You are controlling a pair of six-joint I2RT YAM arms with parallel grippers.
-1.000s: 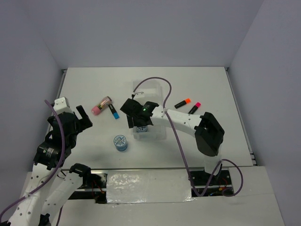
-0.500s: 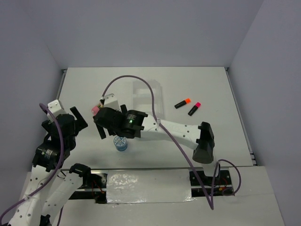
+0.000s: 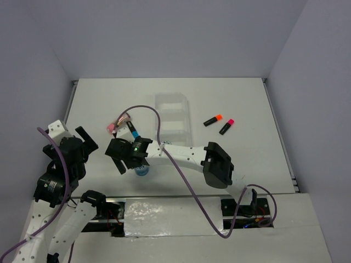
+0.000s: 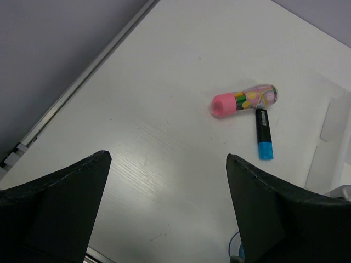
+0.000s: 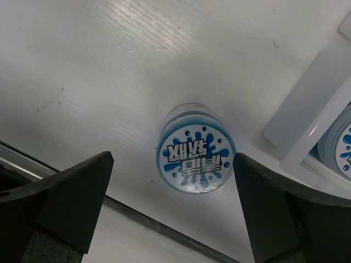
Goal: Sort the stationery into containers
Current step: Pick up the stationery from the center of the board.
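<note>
Right tool (image 5: 173, 164) gapes above small round blue-and-white roll (image 5: 196, 159); twin roll (image 5: 341, 143) in clear plastic tray (image 3: 171, 99); black markers (image 3: 212, 120), pink tube (image 3: 118, 123) unsorted.

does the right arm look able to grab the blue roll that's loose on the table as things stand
Probably yes. The right gripper hangs right above the roll, its fingers open on either side with nothing between, and the tray edge sits off to one side.

White table (image 3: 247, 98) between plain walls (image 3: 164, 33).
Pale lavender-grey walls close three sides; the table shows faint wood grain, evenly lit.
</note>
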